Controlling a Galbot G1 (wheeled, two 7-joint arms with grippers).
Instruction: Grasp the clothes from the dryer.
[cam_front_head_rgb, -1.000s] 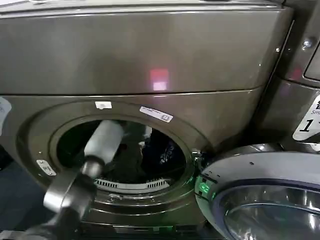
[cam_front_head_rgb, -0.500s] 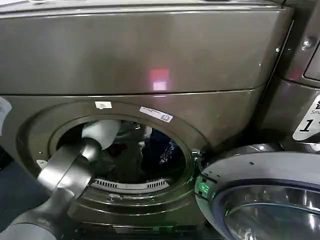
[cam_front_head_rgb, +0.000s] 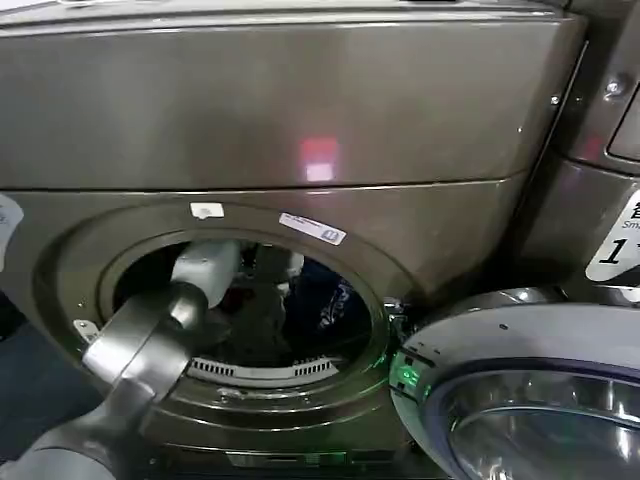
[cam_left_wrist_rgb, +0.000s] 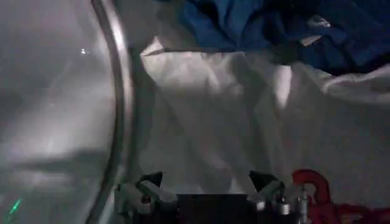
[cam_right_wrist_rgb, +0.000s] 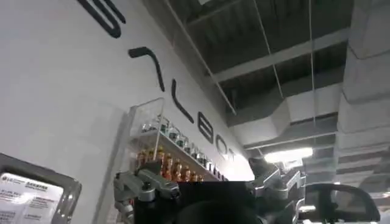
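Note:
The dryer (cam_front_head_rgb: 280, 110) is a brownish-grey front-loader with its round port (cam_front_head_rgb: 245, 300) uncovered. Inside lie the clothes: a dark navy garment (cam_front_head_rgb: 322, 300) (cam_left_wrist_rgb: 274, 24) and a white garment (cam_left_wrist_rgb: 225, 115) with a red patch (cam_left_wrist_rgb: 311, 185). My left arm (cam_front_head_rgb: 150, 340) reaches through the port into the drum. In the left wrist view my left gripper (cam_left_wrist_rgb: 207, 190) is open, its jaws wide apart just above the white cloth and holding nothing. My right gripper (cam_right_wrist_rgb: 210, 182) is parked away from the dryer, pointing up at a ceiling, open and empty.
The dryer's round glass door (cam_front_head_rgb: 520, 400) hangs open at the lower right, close to the port. A second machine with a "1" sticker (cam_front_head_rgb: 618, 245) stands to the right. The drum's metal rim (cam_left_wrist_rgb: 119, 91) runs beside the left gripper.
My left arm has moved up and forward, and the wrist has gone deeper into the port toward the clothes. The clothes have not moved.

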